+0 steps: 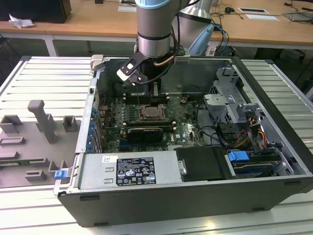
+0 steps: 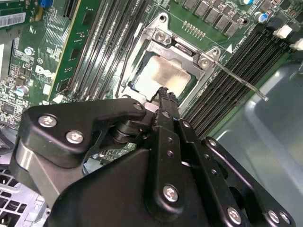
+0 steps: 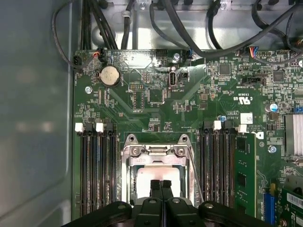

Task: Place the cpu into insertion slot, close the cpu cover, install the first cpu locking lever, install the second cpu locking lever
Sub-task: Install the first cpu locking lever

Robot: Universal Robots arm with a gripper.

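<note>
Silver-grey cylindrical robot arm with pale blue joint caps [image 1: 155, 29] hangs vertical, wrist pointing straight down. Black two-finger metal gripper [image 3: 161, 183] at its end: slim fingers [image 2: 166, 106] pressed flat against each other, tips touching in both wrist views. Black bolted linkage bars [image 2: 94, 120] spread either side of the fingers.

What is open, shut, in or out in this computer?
cpu: seated, pale top showing.
cover: down around the cpu.
lever: sticking out sideways, looks unlatched.
gripper: shut, tips by the cpu.
case: open, insides showing.
</note>
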